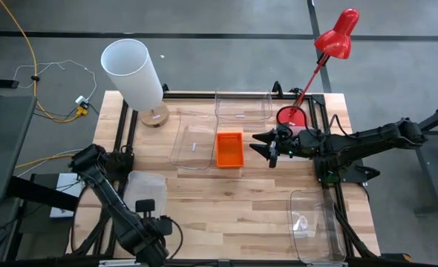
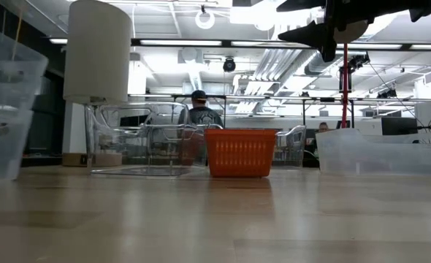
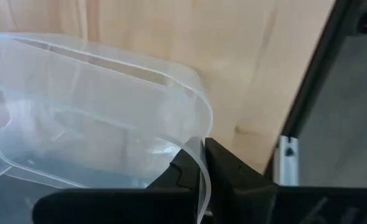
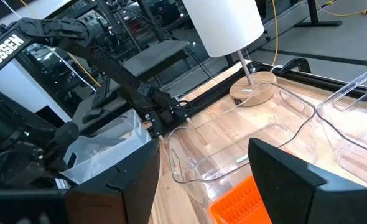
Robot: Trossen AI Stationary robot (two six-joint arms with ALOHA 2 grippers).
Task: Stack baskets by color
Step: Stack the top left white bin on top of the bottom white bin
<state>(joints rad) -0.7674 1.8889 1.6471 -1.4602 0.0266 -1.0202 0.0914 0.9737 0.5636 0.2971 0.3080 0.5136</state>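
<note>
We're mid-sort: the left gripper [image 3: 203,177] has its jaws clamped on a clear bin's [image 1: 146,189] rim, lower left; next, let go of it. The right gripper [image 1: 267,145] hovers, jaws apart, beside the one orange basket [image 1: 229,149], centre. We count four clear bins

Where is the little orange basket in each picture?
High view: the orange basket sits mid-table, beside a clear bin.
Low view: it stands at the middle, on the table.
Left wrist view: not in it.
Right wrist view: only its corner shows at the bottom, between the dark fingers.
Shared landmark: the white lampshade shows in all but the left wrist view.
</note>
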